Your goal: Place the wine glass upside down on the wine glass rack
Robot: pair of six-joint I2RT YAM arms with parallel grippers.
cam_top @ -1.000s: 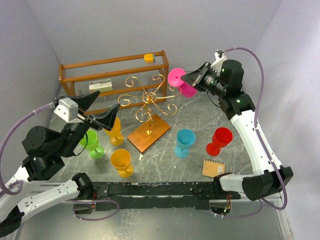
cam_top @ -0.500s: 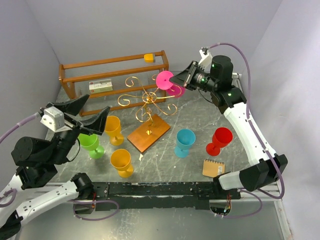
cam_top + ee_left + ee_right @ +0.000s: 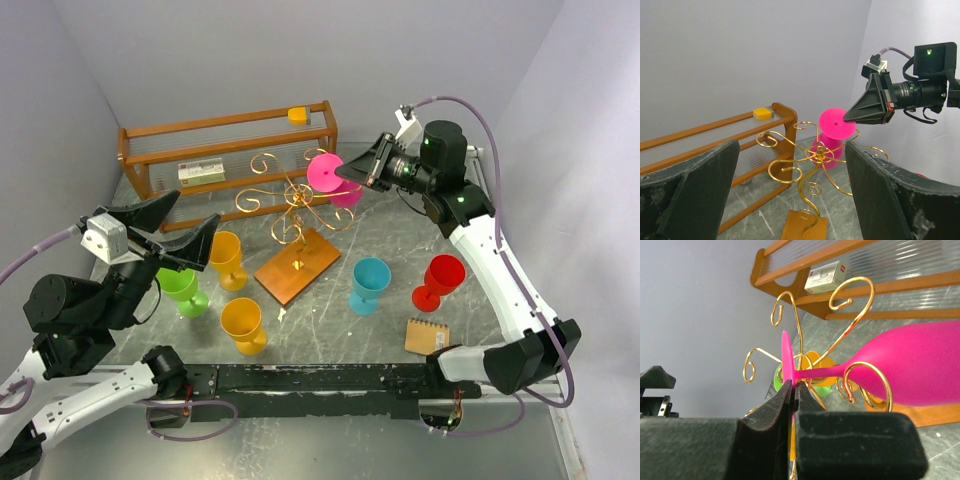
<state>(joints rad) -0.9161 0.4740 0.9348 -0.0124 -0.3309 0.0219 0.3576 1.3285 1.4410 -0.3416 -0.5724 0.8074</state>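
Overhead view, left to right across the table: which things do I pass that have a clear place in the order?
green glass → wine glass rack → blue glass → red glass

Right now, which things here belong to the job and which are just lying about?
Job: pink wine glass, its foot pinched in the right end effector; gold wine glass rack.
Lying about: green glass; blue glass; red glass; two yellow glasses; notebook; wooden shelf.
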